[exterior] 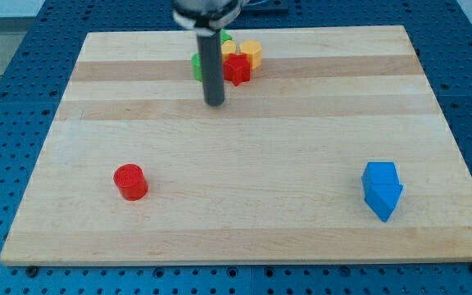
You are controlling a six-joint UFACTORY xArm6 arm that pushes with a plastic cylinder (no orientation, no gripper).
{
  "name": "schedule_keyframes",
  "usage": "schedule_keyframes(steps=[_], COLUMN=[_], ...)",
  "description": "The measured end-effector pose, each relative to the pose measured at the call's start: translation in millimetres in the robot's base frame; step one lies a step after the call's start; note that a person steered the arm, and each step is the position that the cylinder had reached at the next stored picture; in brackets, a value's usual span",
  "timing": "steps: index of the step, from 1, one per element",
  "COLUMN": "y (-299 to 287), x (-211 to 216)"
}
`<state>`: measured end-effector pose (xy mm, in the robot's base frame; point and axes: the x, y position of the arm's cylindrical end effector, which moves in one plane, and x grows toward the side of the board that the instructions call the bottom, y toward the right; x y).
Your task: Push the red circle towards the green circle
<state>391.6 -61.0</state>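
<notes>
Red circle (pixel 130 181): short glossy cylinder, upright, view's lower left of wooden board (pixel 301 213). Green circle (pixel 197 65) at view's top, partly behind rod. No pincer; tip (pixel 215 102) bare, near green circle, well apart from red.

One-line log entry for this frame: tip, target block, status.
my tip: just below top cluster, apart from red circle | red circle: lower left, untouched | green block: in cluster, partly hidden behind rod | push: not started

A pale wooden board (pixel 244 164) lies on blue perforated table (pixel 6 82).
</notes>
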Motion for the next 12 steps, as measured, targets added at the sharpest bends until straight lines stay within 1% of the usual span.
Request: schedule_keyframes(steps=[1,2,3,4,5,6,7,8,9,10,11,12], y=[0,17,-10,-29,-68,-88,-87,-110,-149,-180,-156,-99], x=[85,114,135,172,199,143,87,89,128,108,65,46])
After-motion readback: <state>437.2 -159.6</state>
